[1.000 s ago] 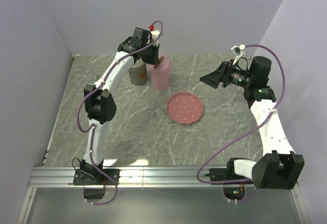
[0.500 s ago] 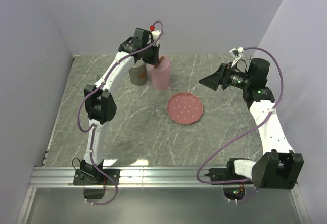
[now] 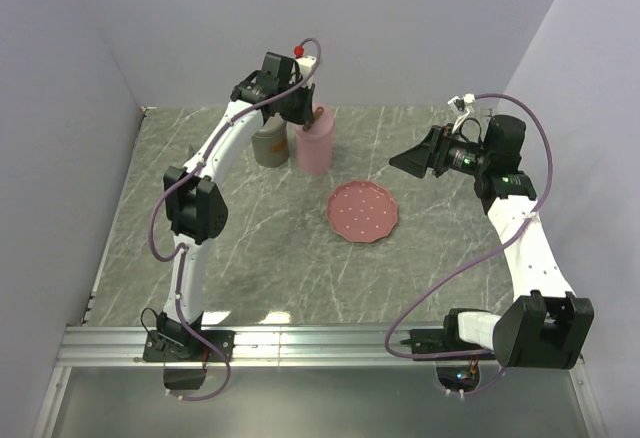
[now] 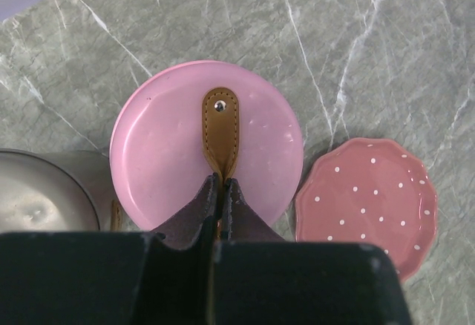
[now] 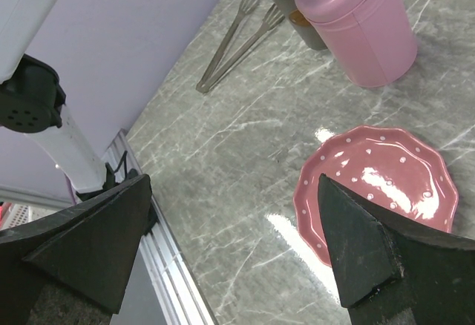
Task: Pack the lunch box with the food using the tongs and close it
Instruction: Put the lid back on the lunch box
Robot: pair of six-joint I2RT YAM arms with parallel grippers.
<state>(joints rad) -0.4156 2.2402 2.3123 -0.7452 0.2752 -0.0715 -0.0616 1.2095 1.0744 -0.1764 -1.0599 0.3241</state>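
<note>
Change since a second ago: barely any. My right arm has eased a touch toward the pink lunch box (image 3: 313, 150), and my left arm has shifted slightly above it; nothing on the surface (image 3: 250, 248) has moved.
Left claw (image 4: 220, 184): directly over the lunch box, fingers pressed together and pinching the middle of the tan strap (image 4: 221, 125).
Tan strap: lies across the middle of the lunch box's lid (image 4: 163, 154), held to it by a metal stud at its far end.
Lunch box: upright at the back of the surface with the lid on.
Right claw (image 5: 234, 191): well apart from the lunch box, off to its right and raised above the surface. The fingers are spread wide with nothing between them.
Tongs (image 5: 236, 37): flat on the surface on the far side of the grey cup (image 3: 269, 146) from the lunch box. Their scooped ends lie near the cup and the joined end points away from the lunch box. From overhead I cannot see them.
Grey cup: just beside the lunch box on its left; I cannot tell whether they touch.
Pink dotted plate (image 3: 362, 211): near the lunch box, to its right and toward the arm bases, flat on the surface.
</note>
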